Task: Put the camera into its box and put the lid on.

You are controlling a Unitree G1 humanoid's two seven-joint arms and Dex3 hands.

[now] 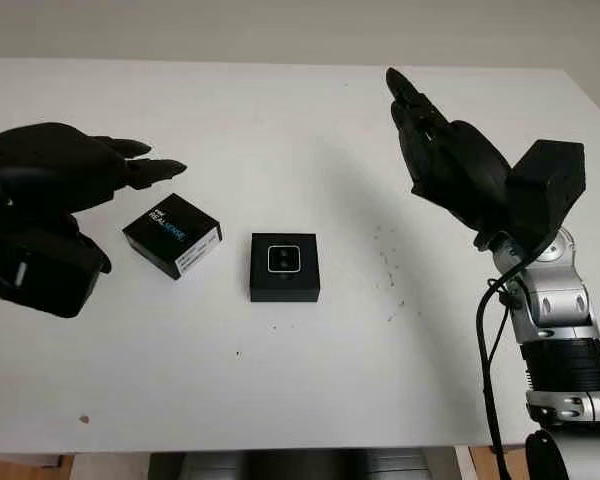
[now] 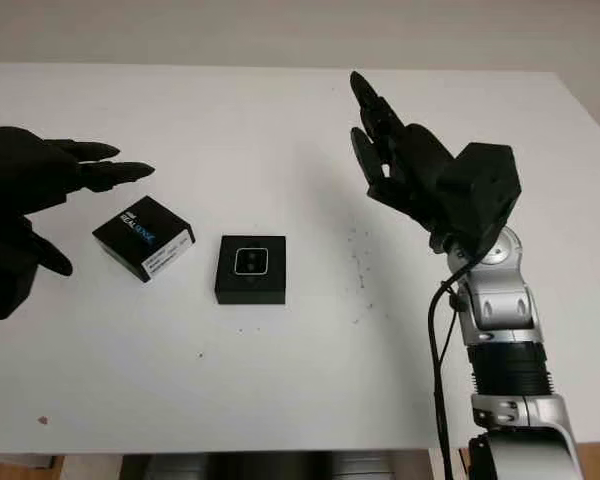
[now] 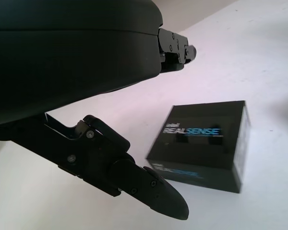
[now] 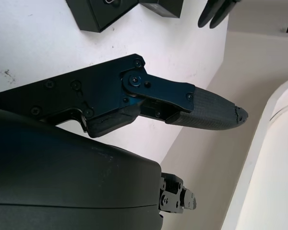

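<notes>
Fingers of open left hand (image 1: 55,190) just above lid (image 1: 172,235), box (image 1: 284,266) beside

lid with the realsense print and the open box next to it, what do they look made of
The lid looks like glossy printed cardboard: sharp edges, a sheen on top, white and blue lettering, and a white label on one side. The box looks like matte black cardboard, maybe with a dark insert around the camera; I can't tell which. The camera's face looks like black glass or plastic.
</notes>
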